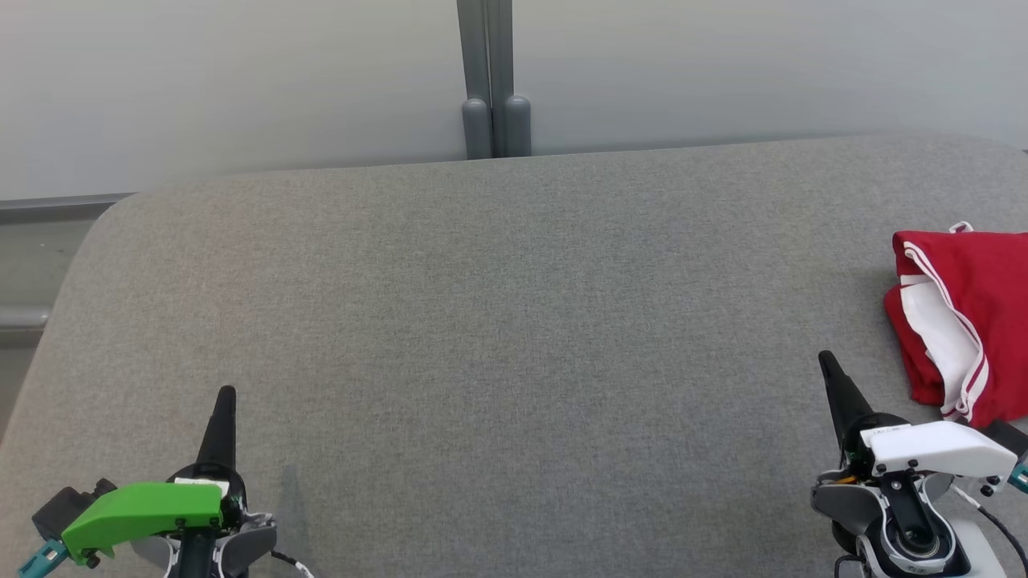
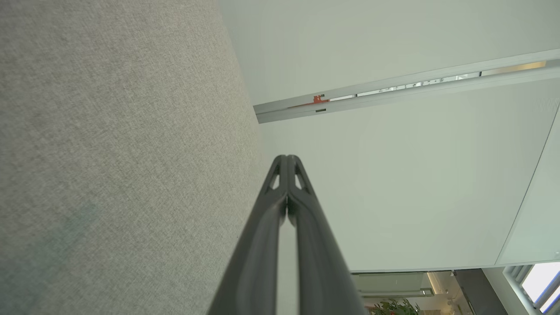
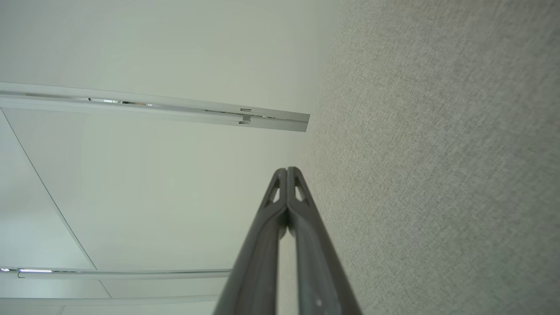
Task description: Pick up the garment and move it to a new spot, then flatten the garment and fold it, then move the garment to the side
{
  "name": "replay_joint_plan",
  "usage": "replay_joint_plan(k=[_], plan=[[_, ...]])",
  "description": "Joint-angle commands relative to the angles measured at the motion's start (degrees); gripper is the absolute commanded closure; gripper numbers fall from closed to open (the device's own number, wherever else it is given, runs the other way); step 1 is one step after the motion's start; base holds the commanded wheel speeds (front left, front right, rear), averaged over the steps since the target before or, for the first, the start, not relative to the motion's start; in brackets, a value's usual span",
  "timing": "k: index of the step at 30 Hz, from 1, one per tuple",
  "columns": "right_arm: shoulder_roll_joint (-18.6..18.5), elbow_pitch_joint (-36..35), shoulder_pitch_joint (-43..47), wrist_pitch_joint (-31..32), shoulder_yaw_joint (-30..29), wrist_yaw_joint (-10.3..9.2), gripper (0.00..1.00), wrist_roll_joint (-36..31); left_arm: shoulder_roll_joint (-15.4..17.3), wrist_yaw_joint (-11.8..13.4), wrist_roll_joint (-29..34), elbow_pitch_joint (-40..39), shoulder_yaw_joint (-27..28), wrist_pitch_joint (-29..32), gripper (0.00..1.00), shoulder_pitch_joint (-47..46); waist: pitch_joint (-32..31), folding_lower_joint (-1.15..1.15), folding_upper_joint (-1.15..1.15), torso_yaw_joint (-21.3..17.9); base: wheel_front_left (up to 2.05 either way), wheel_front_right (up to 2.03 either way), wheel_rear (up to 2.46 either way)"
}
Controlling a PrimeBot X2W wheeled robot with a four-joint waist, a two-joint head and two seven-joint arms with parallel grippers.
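Your head camera looks forward and down across the grey table (image 1: 514,321) to the pale wall (image 1: 241,80), your wrist cameras sit close over that table, turned sideways, sighting along the left gripper (image 2: 287,158) and right gripper (image 3: 287,169) to the same wall.

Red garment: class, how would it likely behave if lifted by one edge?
The red garment lies in soft, layered folds, so it would probably droop and unfold. It looks thin, so likely light. On the textured grey surface, pushing may bunch it.
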Motion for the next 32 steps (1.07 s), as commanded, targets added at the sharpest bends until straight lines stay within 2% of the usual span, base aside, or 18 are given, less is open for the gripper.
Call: replay_joint_plan(k=[1, 25, 32], plan=[[-0.3, -0.7, 0.5, 0.4, -0.3, 0.03, 1.0, 1.4, 0.4, -0.3, -1.2, -0.5, 0.3, 0.3, 1.0, -1.0, 0.0, 0.0, 0.0, 0.0, 0.0, 0.0, 0.0], [-0.3, -2.8, 1.5, 2.9, -1.3, 0.02, 1.0, 11.1, 0.5, -1.7, -10.7, -1.9, 1.6, 2.8, 1.0, -1.3, -0.2, 0.0, 0.0, -0.1, 0.0, 0.0, 0.0], [-0.3, -2.8, 1.4, 3.0, -1.3, 0.02, 1.0, 11.2, 0.5, -1.7, -10.6, -1.8, 1.6, 3.0, 1.0, -1.2, -0.2, 0.0, 0.0, -0.1, 0.0, 0.0, 0.0]])
